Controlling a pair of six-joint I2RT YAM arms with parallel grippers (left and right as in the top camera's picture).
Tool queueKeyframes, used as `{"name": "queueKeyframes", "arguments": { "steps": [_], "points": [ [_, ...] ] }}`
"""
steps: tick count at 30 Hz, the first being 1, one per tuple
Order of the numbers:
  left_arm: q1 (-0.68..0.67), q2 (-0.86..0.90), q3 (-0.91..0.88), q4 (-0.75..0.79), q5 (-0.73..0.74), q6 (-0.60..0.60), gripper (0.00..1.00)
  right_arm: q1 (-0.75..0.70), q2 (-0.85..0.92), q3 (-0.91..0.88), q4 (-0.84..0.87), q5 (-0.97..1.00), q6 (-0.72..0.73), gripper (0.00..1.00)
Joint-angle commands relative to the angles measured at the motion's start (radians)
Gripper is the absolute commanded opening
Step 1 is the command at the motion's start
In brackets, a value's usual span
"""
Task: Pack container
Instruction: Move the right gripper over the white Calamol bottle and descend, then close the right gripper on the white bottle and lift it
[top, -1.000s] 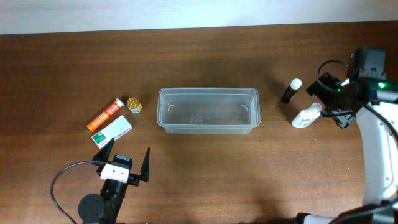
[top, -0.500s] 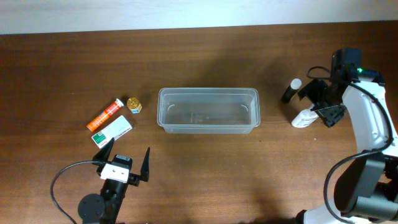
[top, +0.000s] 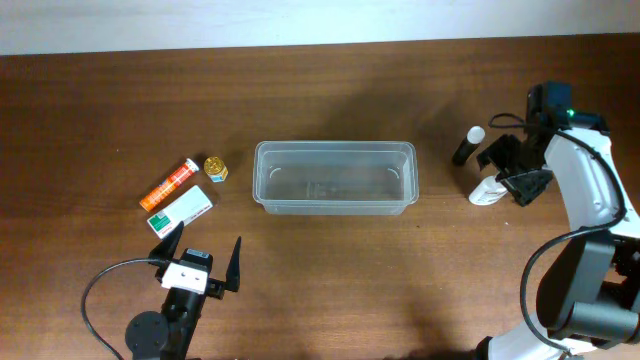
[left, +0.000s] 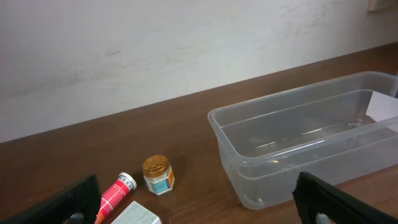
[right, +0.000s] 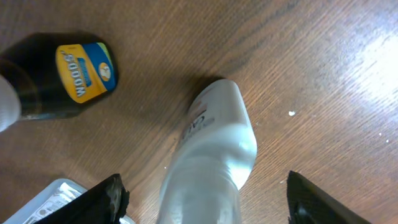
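Straddling the white bottle (right: 214, 149), right claw (right: 208, 199) apart, bottle cut off at frame edge, left claw (left: 199, 202) apart.

Left pincer (top: 209, 236) spread wide, held low and level, right pincer (top: 509, 172) agape, pointing steeply downward

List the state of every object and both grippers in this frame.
container, upright, open, empty.
white bottle, upright, ungripped.
dark bottle, upright.
orange tube, lying flat.
small jar, upright, capped.
green-and-white box, lying flat.
left gripper, open, holding nothing.
right gripper, open, straddling white bottle.
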Motion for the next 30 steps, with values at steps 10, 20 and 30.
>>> {"name": "queueKeyframes", "arguments": {
  "steps": [10, 20, 30],
  "points": [
    [-0.002, -0.006, -0.002, -0.007, -0.006, -0.005, 0.99, -0.003, 0.006, -0.101, 0.045, 0.037, 0.012, 0.66],
    [-0.002, -0.006, -0.002, -0.007, -0.006, -0.005, 0.99, -0.003, 0.006, -0.104, 0.049, 0.119, 0.002, 0.56],
    [-0.002, -0.006, -0.002, -0.007, -0.006, -0.005, 0.99, -0.003, 0.006, -0.104, 0.049, 0.222, -0.07, 0.43]
  ]
}}
